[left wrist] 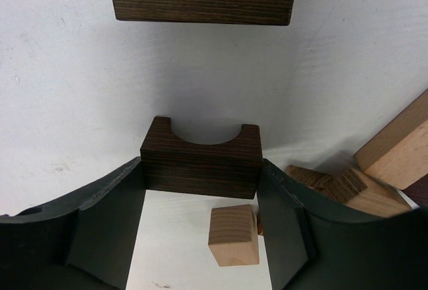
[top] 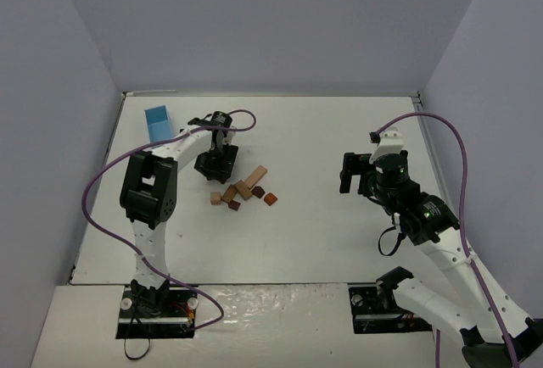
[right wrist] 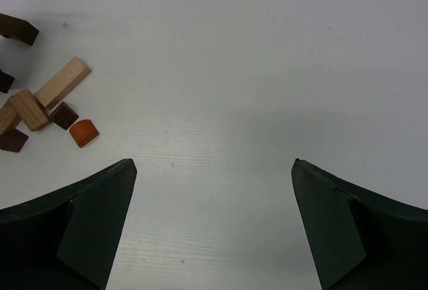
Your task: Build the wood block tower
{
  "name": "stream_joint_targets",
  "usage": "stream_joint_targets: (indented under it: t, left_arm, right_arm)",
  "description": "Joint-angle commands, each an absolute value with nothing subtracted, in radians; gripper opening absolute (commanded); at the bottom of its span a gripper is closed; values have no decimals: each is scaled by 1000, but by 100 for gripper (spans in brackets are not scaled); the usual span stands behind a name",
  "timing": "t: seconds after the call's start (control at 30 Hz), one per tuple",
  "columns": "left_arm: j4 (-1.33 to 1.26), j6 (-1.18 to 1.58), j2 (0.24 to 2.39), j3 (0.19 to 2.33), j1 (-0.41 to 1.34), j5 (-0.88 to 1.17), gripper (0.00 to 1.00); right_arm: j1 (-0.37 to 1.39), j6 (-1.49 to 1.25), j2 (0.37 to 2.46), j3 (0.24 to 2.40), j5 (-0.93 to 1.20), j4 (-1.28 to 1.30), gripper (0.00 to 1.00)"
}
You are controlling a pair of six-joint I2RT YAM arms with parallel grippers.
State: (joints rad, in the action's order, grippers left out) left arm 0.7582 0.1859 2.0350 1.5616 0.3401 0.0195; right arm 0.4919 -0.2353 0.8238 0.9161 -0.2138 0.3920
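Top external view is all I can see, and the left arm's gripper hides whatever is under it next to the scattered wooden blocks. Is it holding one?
Observer: Yes. The left wrist camera shows the left gripper shut on a dark brown wooden block with a half-round notch in its far edge. The gripper is clamped across the block's two ends.
Operator: Okay, and the right arm's gripper? From above I can't tell how its jaws stand.
Observer: Its own wrist camera shows the right gripper open wide, with nothing between its fingers.
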Motion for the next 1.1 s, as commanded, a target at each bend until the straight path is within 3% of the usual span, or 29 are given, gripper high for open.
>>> stream_joint_targets:
  t: [0.0,0.07,0.23,0.53,0.97,1.07]
  left_arm:
    - [764,171,2012,1595,334,25,62]
    - [766,177,2001,1596,334,25,70]
    - [779,201,1943,1619,332,21,76]
    - [804,399,1732,1605,350,77,81]
    - [780,840,1648,1447,615,-208,79]
    - [780,943,1682,1426,639,-232,73]
  right_arm:
    - [495,-225,834,955,-242,325,100]
    - [495,-221,836,956,-242,325,100]
    - [495,-216,843,961,-239,327,100]
    - [495,-195,840,986,-255,327,100]
    - [495,-266,795,969,-260,328,100]
    - [495,-281,794,949,-259,328,100]
